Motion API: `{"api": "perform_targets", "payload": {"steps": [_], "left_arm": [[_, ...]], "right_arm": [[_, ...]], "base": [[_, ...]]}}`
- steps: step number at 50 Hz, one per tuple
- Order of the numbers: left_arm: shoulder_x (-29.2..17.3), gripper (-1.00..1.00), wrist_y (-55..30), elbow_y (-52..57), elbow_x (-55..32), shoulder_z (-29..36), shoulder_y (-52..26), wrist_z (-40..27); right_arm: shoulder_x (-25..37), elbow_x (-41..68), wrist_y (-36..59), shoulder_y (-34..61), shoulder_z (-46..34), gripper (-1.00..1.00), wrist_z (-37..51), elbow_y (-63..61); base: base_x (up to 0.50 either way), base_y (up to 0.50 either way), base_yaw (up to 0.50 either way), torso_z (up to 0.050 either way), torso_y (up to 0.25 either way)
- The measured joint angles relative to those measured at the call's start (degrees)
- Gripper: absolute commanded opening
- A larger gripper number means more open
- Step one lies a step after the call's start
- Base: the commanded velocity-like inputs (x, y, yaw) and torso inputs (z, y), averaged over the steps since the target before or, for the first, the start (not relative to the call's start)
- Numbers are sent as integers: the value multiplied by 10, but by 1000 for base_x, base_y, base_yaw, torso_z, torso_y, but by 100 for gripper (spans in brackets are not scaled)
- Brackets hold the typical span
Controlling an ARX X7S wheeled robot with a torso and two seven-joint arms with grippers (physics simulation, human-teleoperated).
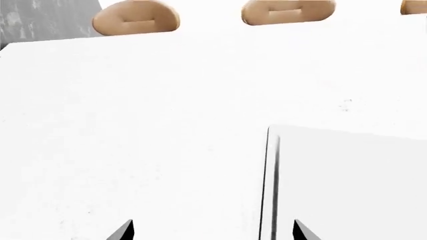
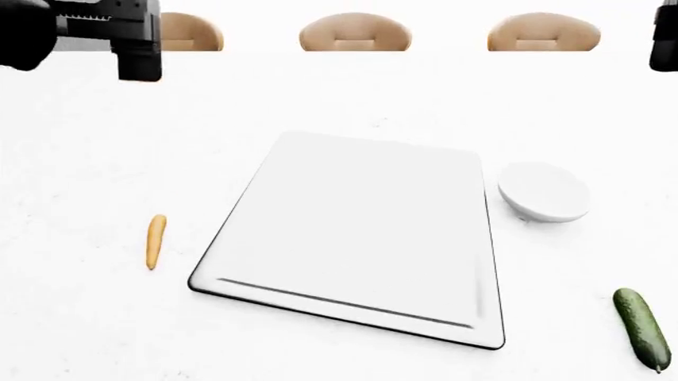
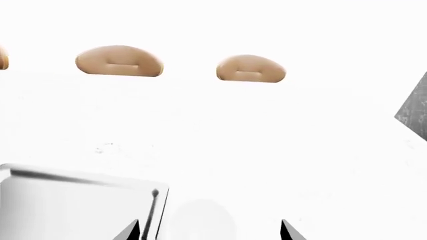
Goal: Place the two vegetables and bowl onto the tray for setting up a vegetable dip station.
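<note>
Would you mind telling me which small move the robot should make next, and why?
Probably lower the left tool toward the carrot. Its fingertips stand apart with nothing between them, the tray is bare, and the carrot, the bowl and the cucumber all lie on the table outside it. The carrot lies on the left arm's side.

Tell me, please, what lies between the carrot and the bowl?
In the head view, the tray lies between the carrot and the bowl.
</note>
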Motion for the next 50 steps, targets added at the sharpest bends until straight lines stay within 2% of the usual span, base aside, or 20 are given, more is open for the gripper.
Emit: {"api": "perform_targets", "payload": {"steps": [7,16,31,41,50], "left_arm": [[-19,100,33,14,-93,70,1,-25],[-40,100,67,39,-142,114,12,-27],[-79,100,106,78,-157,140,32,-16],[-89,100,118,99,-184,157,52,-2],[-98,100,120,101,-168,161,65,14]], "right_arm": [[8,-2,0,12,-16,100,-9,3],[17,-9,-4,10,-27,100,-22,-3],[29,-15,-14,3,-35,100,-39,-17],[37,-20,-22,-6,-38,100,-49,-27],[44,-27,-28,-18,-40,100,-60,-35]], "base": [[0,0,0,0,0],[0,0,0,0,0],[0,0,0,0,0],[0,0,0,0,0],[0,0,0,0,0]]}}
